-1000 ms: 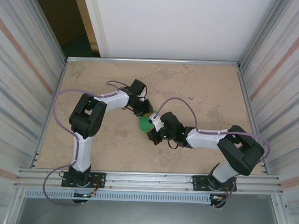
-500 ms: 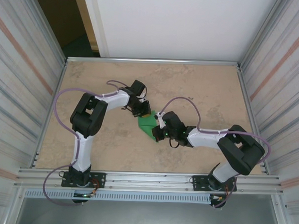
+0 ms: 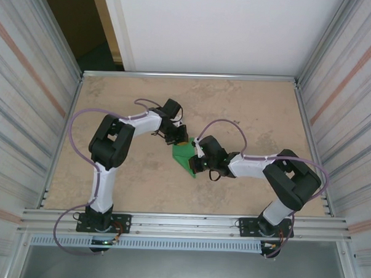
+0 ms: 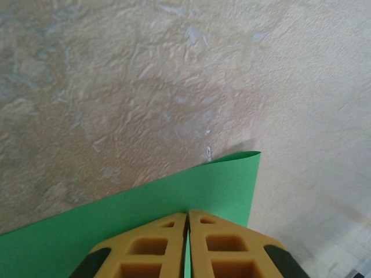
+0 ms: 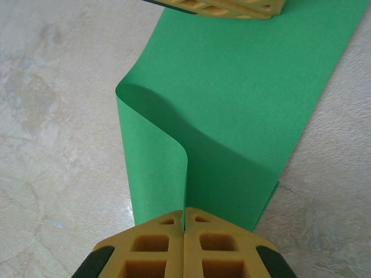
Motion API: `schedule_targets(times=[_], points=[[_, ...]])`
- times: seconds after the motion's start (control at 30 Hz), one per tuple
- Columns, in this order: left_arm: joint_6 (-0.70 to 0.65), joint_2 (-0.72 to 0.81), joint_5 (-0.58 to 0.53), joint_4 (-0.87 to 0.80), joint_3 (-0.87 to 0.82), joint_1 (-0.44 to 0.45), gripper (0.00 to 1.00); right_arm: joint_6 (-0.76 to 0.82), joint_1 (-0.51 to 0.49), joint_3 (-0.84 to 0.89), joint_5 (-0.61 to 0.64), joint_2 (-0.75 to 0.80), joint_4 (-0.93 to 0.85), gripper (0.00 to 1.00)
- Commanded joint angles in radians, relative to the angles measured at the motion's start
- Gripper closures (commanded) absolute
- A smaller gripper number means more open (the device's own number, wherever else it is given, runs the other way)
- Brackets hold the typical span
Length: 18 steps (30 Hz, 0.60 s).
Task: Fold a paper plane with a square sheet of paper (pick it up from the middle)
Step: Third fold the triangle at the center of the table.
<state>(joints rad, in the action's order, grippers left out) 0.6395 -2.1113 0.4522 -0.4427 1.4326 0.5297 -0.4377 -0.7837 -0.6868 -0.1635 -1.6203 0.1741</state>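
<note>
Clenched on edge of square sheet of paper [image 5: 243, 87] with left gripper [image 4: 187, 219]; pinched on curled-over flap with right gripper [image 5: 184, 215]. Best to match edges before flattening crease onto table [image 4: 116, 69].

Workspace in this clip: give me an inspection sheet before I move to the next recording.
Surface: tan mottled table.
Job's things: green sheet of paper, one side curled up and over; no plane shape yet.
Clutter: nothing seen.
Grippers: left gripper and right gripper, jaws shut on opposite ends of the sheet.
Cables: lilac cables loop above both arms, off the paper.
Surroundings: striped curtains at the sides, white panel behind.
</note>
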Motion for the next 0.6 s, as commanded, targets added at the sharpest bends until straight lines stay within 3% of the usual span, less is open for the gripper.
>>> schedule_targets(times=[0.0,0.57], points=[[-0.035,-0.049,-0.020,-0.058,-0.006,0.002,0.90,-0.020,0.011,-0.026,-0.021,-0.021,-0.033,0.98],[-0.047,-0.053,-0.014,-0.058,-0.008,0.002,0.91,-0.033,0.015,-0.077,-0.018,-0.066,-0.070,0.99]])
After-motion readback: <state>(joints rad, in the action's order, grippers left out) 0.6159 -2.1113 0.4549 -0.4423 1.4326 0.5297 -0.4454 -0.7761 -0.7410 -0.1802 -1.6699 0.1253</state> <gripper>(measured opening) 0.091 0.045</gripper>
